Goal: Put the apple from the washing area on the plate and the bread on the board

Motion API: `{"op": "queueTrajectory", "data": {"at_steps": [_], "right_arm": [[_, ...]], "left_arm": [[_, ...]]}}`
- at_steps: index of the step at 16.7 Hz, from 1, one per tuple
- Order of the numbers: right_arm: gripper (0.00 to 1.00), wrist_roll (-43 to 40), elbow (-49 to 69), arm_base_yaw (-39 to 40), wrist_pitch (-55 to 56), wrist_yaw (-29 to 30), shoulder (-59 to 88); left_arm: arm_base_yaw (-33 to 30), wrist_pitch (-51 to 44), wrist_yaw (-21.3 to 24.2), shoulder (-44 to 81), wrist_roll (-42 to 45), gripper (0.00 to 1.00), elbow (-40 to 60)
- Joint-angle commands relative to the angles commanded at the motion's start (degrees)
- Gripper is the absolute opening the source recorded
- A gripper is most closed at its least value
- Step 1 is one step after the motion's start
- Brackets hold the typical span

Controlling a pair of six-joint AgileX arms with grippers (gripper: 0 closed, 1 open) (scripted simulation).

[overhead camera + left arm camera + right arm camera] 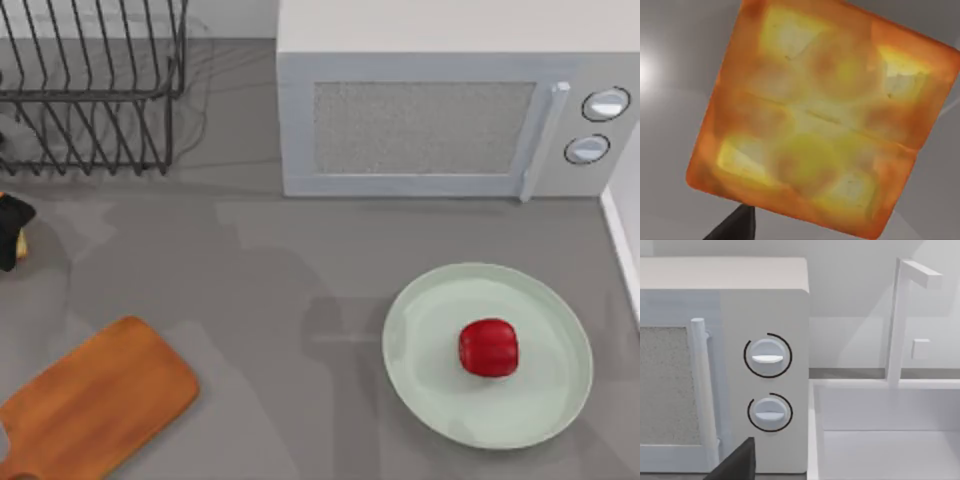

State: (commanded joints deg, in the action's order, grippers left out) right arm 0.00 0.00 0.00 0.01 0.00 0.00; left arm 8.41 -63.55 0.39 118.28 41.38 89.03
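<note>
The red apple (pixel 488 347) lies on the pale green plate (pixel 430 400) at the table's right. The wooden board (pixel 95 400) rests bare at the front left. At the far left edge, behind the board, my left gripper (pixel 8 228) is open over the bread (pixel 22 246), which peeks out as a tan corner. The left wrist view has the bread's (pixel 815 115) toasted orange top close up over grey table, with one dark fingertip (pixel 735 227) at its edge. A dark part of my right gripper (pixel 737 462) faces the microwave's knobs.
A wire dish rack (pixel 90 90) stands at the back left. The white microwave (pixel 450 110) fills the back centre and right. The sink's white rim (pixel 622 245) borders the right edge; its basin (pixel 885 450) and tap (pixel 900 320) sit beside the microwave.
</note>
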Motion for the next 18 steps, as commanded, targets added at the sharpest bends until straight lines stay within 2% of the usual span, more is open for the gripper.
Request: {"op": "queueTrajectory", "data": {"at_steps": [3, 9, 18], "right_arm": [[1.0, 0.0, 0.0, 0.0, 0.0, 0.0, 0.0], [1.0, 0.0, 0.0, 0.0, 0.0, 0.0, 0.0], [1.0, 0.0, 0.0, 0.0, 0.0, 0.0, 0.0]], "left_arm": [[0.64, -0.9, -0.31, 1.55, 0.0, 1.0, 4.93], [0.35, -0.91, -0.28, 2.01, -0.04, 1.0, 4.8], [0.74, 10.21, -0.31, 5.66, 0.07, 1.0, -1.74]]}}
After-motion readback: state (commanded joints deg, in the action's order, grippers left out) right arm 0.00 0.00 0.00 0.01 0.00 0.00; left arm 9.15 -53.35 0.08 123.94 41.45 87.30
